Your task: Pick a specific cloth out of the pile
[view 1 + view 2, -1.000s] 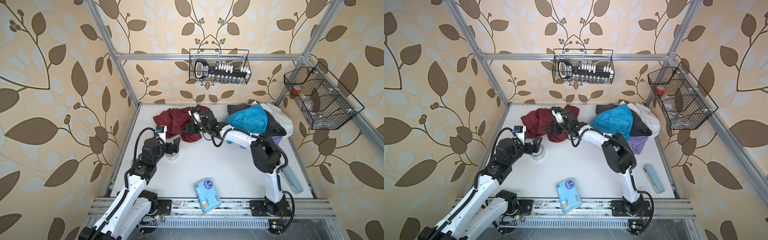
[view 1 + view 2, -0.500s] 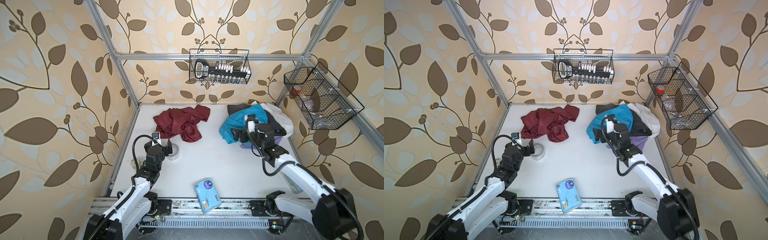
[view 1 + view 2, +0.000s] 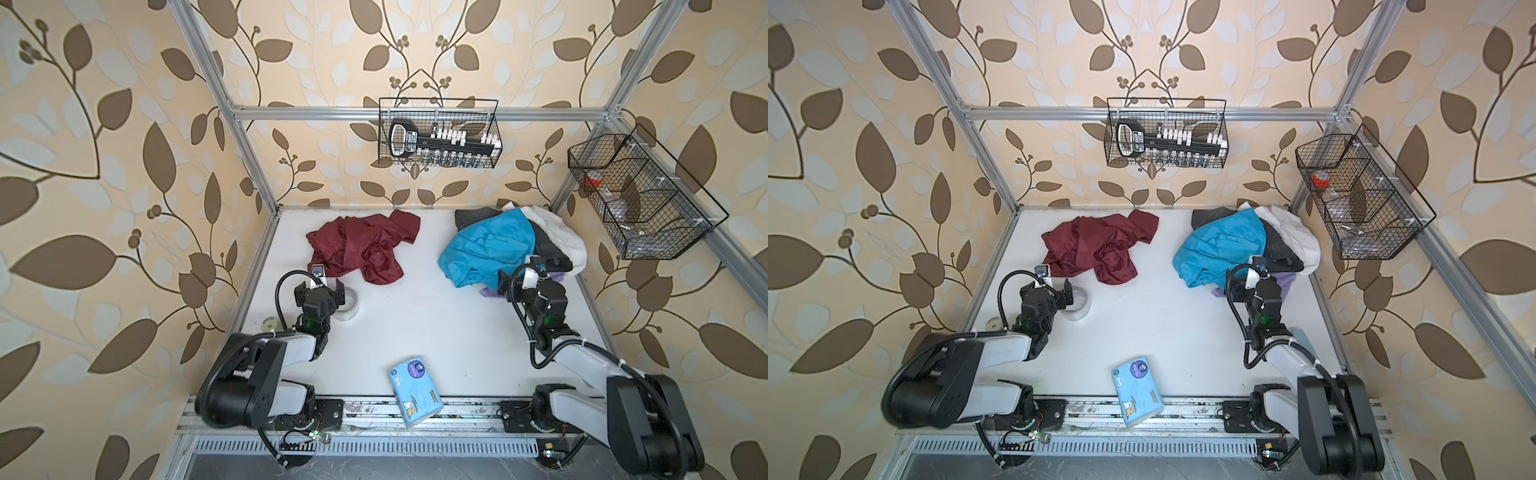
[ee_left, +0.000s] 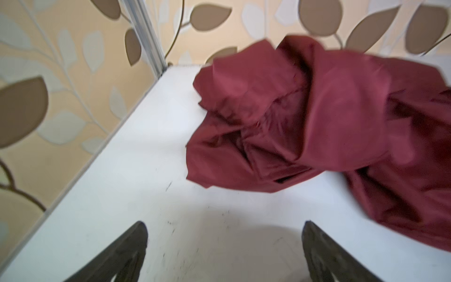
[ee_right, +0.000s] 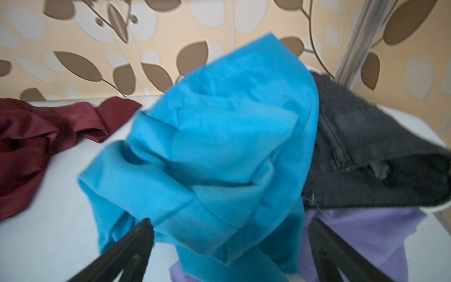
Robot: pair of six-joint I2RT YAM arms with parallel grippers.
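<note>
The cloth [image 3: 363,245] [image 3: 1100,247] is a crumpled maroon garment lying alone at the back left of the white table, well apart from the pile [image 3: 511,245] [image 3: 1246,245]. The pile is a heap of blue, white, black-grey and pale purple garments at the back right. My left gripper [image 3: 320,289] [image 4: 225,223] is open over bare table just in front of the cloth [image 4: 317,122]. My right gripper [image 3: 525,282] [image 5: 231,221] is open at the pile's near edge, its fingers either side of the blue hem [image 5: 219,146], gripping nothing.
A clear tape roll [image 3: 347,301] sits by the left gripper, with a small round disc [image 3: 270,322] near the left edge. A blue tissue pack [image 3: 414,390] lies at the table's front edge. Wire baskets [image 3: 438,133] [image 3: 640,195] hang on the back and right walls.
My right gripper has drawn back from the maroon cloth across to the near edge of the pile. The left arm has folded back toward the front. The cloth stays put.
</note>
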